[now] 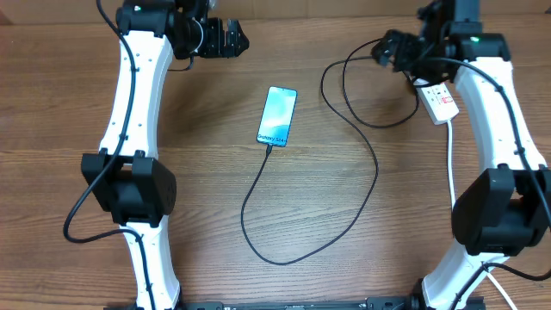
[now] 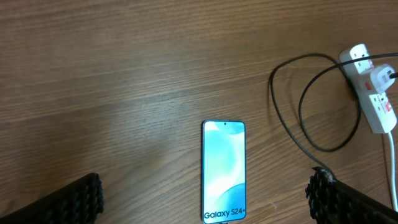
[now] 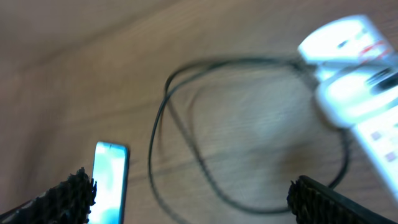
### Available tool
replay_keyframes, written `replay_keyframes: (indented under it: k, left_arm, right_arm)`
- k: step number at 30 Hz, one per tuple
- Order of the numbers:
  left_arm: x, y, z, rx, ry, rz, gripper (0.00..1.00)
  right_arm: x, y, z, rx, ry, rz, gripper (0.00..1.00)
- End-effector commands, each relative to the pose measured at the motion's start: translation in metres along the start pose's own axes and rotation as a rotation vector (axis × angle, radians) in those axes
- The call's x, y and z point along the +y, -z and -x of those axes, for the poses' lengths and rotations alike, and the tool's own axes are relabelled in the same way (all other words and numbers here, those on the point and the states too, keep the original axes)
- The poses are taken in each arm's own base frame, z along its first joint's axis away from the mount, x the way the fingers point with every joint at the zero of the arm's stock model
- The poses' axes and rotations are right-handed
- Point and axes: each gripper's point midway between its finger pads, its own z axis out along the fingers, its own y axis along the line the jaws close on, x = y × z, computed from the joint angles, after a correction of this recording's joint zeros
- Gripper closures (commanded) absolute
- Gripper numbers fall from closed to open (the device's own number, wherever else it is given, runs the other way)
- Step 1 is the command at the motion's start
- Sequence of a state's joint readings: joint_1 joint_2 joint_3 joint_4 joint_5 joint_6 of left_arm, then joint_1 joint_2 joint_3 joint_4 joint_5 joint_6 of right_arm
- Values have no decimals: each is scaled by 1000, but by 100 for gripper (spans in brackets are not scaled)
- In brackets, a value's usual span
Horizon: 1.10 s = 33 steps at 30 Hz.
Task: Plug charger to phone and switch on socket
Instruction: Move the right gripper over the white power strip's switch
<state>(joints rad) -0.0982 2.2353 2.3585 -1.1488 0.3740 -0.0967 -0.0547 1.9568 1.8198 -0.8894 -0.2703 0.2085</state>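
We see the phone (image 1: 277, 116) lying flat near the middle of the wooden table (image 1: 69, 103), screen up and lit blue, with dark text at its nearer short edge. The charger (image 1: 366, 194) meets that same edge with its tip, sweeps in a wide loop toward the front of the table, then climbs back to the right and curls into a smaller loop just beside the socket (image 1: 441, 103). The socket sits at the far right, partly under the right arm, with its white cord (image 1: 451, 164) trailing toward the front. In the left wrist view a white plug (image 2: 382, 78) stands on the socket, and we cannot tell how its switches are set. The left gripper (image 1: 232, 39) hangs at the far edge of the table, well apart from the phone, its fingers (image 2: 81, 199) spread wide with nothing between them. The right gripper (image 3: 191, 186) hovers close to the socket, jaws also wide and empty. That view is blurred.
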Motion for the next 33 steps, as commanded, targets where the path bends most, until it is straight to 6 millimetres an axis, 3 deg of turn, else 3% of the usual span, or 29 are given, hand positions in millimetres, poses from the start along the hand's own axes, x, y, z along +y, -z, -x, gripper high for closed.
replay_keyframes:
  k: [1,4,10,17,18,21,26,29,32,33]
  left_arm:
    - [10,-9,-9,39,-9,55,0]
    - [15,-10,-11,45,-7,81,0]
    - [18,-10,-11,44,-7,97,0]
    - [18,-10,-11,44,-8,97,0]
    - [18,-10,-11,44,-7,97,0]
    - [18,-10,-11,44,-8,97,0]
    - [18,-10,-11,44,-7,97,0]
    - [18,-10,-11,44,-8,97,0]
    - [18,-10,-11,44,-7,97,0]
    - [18,-10,-11,44,-7,97,0]
  right_arm:
    - [-11,24,33,-118,1,-6,0]
    - [-30,30,48,-174,-13,-51,0]
    - [-96,50,72,-298,-63,-348,0]
    - [-137,68,86,-377,-105,-499,0]
    - [-141,68,88,-385,-109,-501,5]
    - [-147,67,95,-410,-116,-502,47]
    - [-152,55,104,-438,-116,-495,50]
    - [-153,30,102,-414,-118,-444,57]
    - [-154,10,96,-377,-119,-406,55]
    - [-156,4,93,-363,-120,-406,47]
